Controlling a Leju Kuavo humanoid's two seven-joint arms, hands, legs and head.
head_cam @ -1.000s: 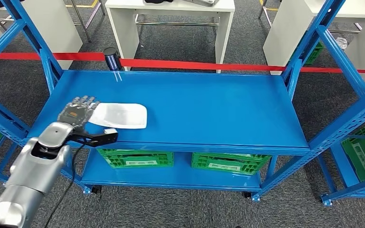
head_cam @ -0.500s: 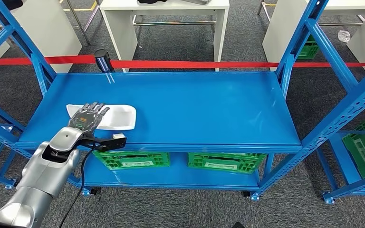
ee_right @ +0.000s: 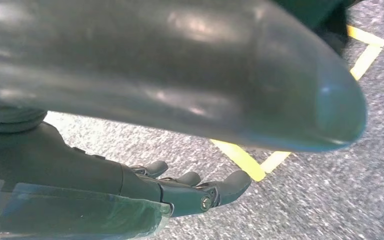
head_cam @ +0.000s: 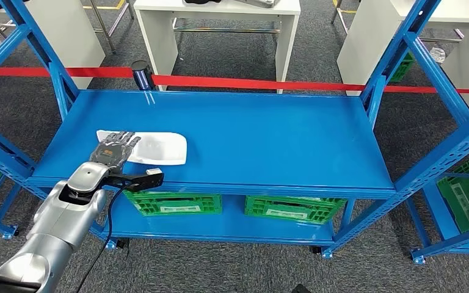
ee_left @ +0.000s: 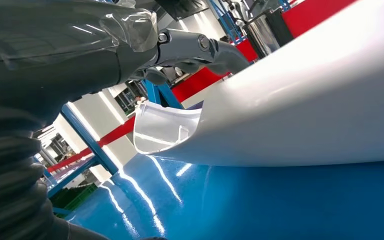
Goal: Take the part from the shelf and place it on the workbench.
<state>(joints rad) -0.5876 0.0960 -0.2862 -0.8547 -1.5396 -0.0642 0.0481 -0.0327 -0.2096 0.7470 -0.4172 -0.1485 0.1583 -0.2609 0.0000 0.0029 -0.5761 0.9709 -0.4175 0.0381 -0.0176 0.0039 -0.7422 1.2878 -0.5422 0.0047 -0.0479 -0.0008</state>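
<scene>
Setting: a grey carpeted floor (head_cam: 244, 268) is seen under a blue metal shelf (head_cam: 269, 140) with a smooth, glossy top board. A red barrier tape (head_cam: 250, 83) is stretched behind the shelf at 12 o'clock, with a dark post (head_cam: 140, 72) at 11 o'clock and white tables (head_cam: 220, 24) beyond it.

Left hand (head_cam: 115, 148): reached out from 7 o'clock on a silver arm, laid palm-down with fingers extended and slightly spread over the near-left portion of the part. In the left wrist view the fingers (ee_left: 200, 47) are seen arched above the part's rim; whether anything is actually gripped cannot be told.

Part (head_cam: 159, 148): a white, thin-walled, glossy plastic tray-like piece with rounded corners and a raised lip, lying flat on the top board at about 9 o'clock, near the front edge.

Right hand (ee_right: 180, 187): hanging above the carpet and a yellow floor line (ee_right: 250, 160), fingers loosely curled and apart, nothing held.

Surroundings: two green slatted crates (head_cam: 174, 202) are stored on the lower board, at 6 o'clock. A black cable (head_cam: 107, 238) is hung below the left arm. Further blue uprights (head_cam: 446, 79) stand at 3 o'clock.
</scene>
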